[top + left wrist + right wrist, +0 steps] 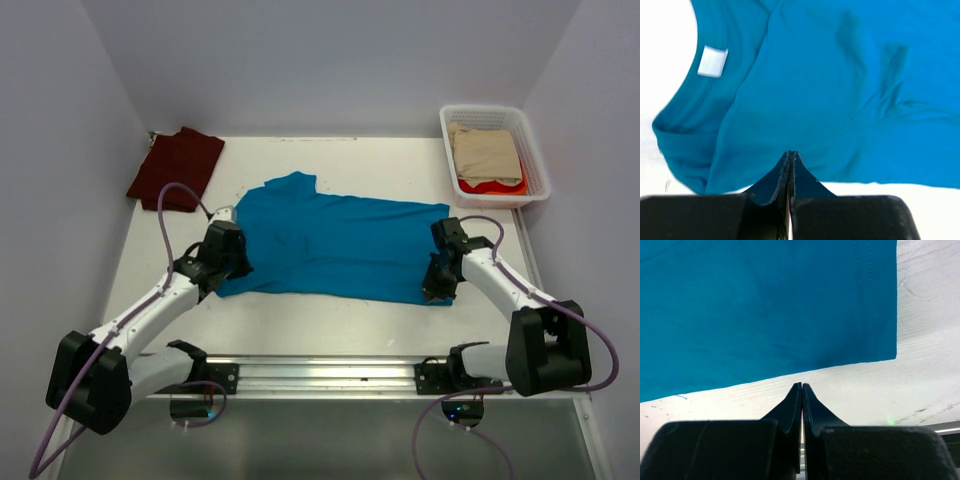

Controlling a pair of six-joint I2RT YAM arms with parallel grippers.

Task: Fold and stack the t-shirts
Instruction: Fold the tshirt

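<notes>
Top external view shows a big white table (320, 320). The teal-blue t-shirt (340, 245) lies flat across the middle of it, with its neck end to the left and its straight hem to the right. I think it sits there so both arms can reach it, one at each end. It looks smooth and ready for a fold.

The maroon t-shirt (177, 166) is smaller to look at because it is folded up. It rests in the far left corner, well apart from the teal one. I guess it waits there as the bottom of the stack.

A white basket (480, 108) sits in the far right corner with a tan cloth (485, 152) and a red cloth (490, 186) inside.

The left gripper (230, 258) is at the neck end of the teal-blue t-shirt. Its jaws are pressed tight together. In the left wrist view its tips (791, 156) sit over the near edge of the shirt, but I see no cloth pinched between them.

The right gripper (440, 285) is at the hem end. Its jaws are squeezed together too and hold nothing. In the right wrist view its tips (801, 386) are on bare table, just beside the shirt's near edge.

A little white tag (713, 61) shows inside the neck.
</notes>
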